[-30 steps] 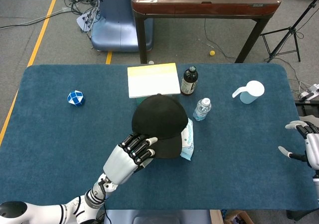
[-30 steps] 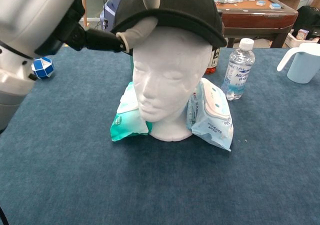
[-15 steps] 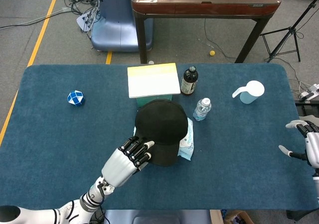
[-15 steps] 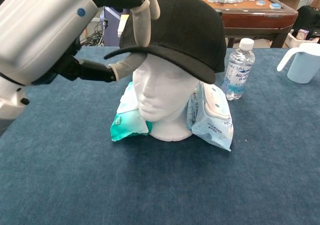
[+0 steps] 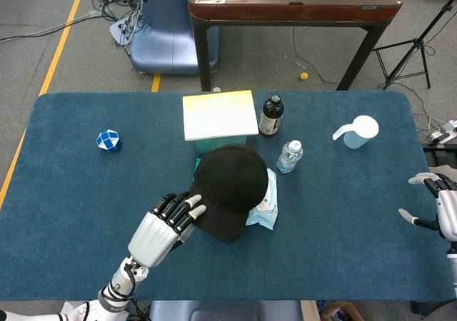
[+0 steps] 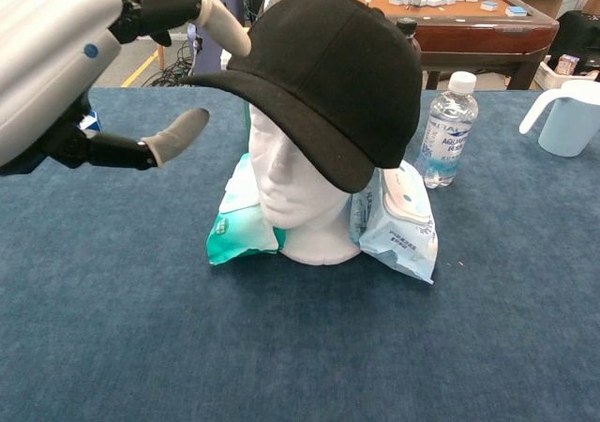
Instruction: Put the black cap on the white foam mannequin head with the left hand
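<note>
Since the black cap (image 6: 328, 66) sits on the white foam mannequin head (image 6: 295, 183) w/ nothing of mine under it, I judge the placing is basically done. It rides crooked tho: brim dips across one side of the face, prob. needs a nudge to level. Wipe packs (image 6: 398, 211) are wedged vs. the neck on both sides, I'd guess to keep the light foam from tipping. My left hand (image 5: 163, 225) is just beside the brim, fingers (image 6: 220, 19) spread, thumb out below, gripping nothing; whether a fingertip touches the brim I can't tell. My right hand (image 5: 437, 205) idles at the table's (image 5: 64, 192) right edge, fingers apart, empty.
</note>
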### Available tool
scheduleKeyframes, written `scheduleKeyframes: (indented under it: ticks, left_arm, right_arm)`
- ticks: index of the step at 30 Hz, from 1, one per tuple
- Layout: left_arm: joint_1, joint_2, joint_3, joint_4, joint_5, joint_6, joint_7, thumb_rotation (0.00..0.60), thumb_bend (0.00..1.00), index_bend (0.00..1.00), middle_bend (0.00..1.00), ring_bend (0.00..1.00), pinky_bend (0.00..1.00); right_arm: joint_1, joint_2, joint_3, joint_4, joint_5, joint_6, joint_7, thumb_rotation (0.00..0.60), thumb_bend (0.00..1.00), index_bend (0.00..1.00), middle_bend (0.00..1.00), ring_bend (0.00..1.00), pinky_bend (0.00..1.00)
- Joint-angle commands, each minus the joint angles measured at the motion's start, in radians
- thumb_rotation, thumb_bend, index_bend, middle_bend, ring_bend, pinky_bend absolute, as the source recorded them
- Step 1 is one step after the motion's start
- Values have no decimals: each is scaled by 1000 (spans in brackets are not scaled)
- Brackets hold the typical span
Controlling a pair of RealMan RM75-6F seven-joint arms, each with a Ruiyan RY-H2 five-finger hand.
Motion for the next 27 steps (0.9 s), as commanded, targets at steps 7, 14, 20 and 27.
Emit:
scheduleKeyframes:
  ticks: [7, 14, 20, 27]
  left_arm:
    - [79, 72, 7, -84, -86, -21, 77, 600, 345, 150, 190, 175, 275]
    - [155, 169, -10, -148, -186, 5, 74, 600, 345, 68, 185, 172, 268]
    - [218, 298, -12, -206, -299, -4, 23, 600, 345, 76, 185, 172, 268]
    - [286, 453, 5, -251, -401, -28, -109, 600, 345, 94, 185, 174, 268]
  right_arm:
    - [3, -2, 2, 1, 6, -7, -7, 600, 44, 353, 301, 209, 265]
    - [10, -9, -3, -6, 4, -17, -40, 600, 44, 353, 301, 210, 265]
    - [14, -17, -10, -19, 0, -18, -81, 600, 45, 353, 301, 210, 265]
    - [15, -26, -22, -38, -17, -11, -131, 600, 44, 353, 301, 209, 265]
